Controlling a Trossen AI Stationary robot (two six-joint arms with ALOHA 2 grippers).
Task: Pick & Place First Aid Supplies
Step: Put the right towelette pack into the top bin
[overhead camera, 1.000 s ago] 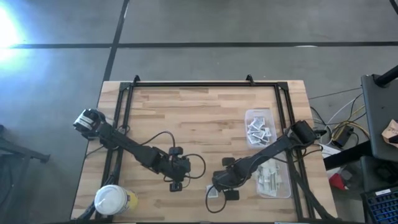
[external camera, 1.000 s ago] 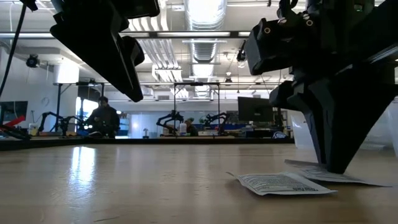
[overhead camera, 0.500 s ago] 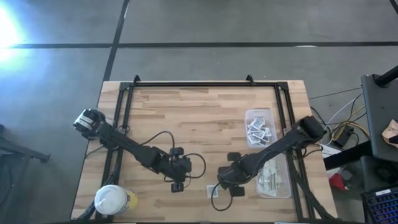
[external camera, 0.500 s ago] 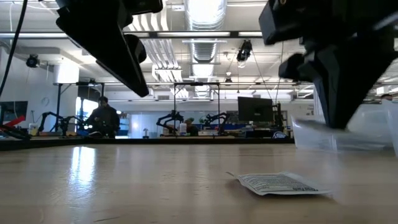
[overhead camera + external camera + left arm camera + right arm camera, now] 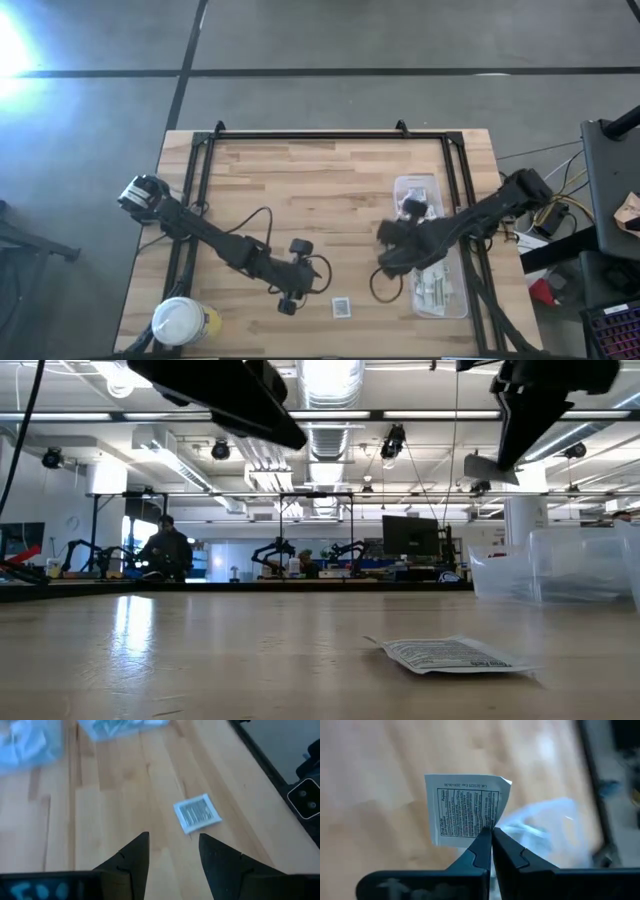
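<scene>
A square white packet with dark print point(image 5: 465, 810) is in my right gripper point(image 5: 491, 834) point(image 5: 392, 250), which is shut on it and high above the table near the clear tubs. The low view shows that packet point(image 5: 490, 468) well above the tabletop. A second printed packet point(image 5: 342, 307) lies flat on the wood near the front edge point(image 5: 450, 655). My left gripper point(image 5: 172, 852) hovers open to the left of it point(image 5: 290, 298), with that packet point(image 5: 197, 813) ahead of its fingers and nothing between them. My right gripper pinches the packet by its edge near one corner point(image 5: 487, 823), between the tips of its two fingers. The fingers slant downward. The packet is lifted clear of the table and sticks out past the fingertips, its printed face toward the wrist camera.
Two clear plastic tubs stand at the right: the far one point(image 5: 418, 203) holds white packets, the near one point(image 5: 440, 290) holds pale strips. A white-lidded round jar point(image 5: 180, 322) sits at the near left corner. A black frame point(image 5: 330, 134) runs along the table's far and side edges.
My right gripper has risen steeply from the table's near edge and gone toward the far right, toward the tubs, carrying one packet lifted clear; the other packet has stayed in place. My left gripper has tipped upward and rolled a little, staying open.
</scene>
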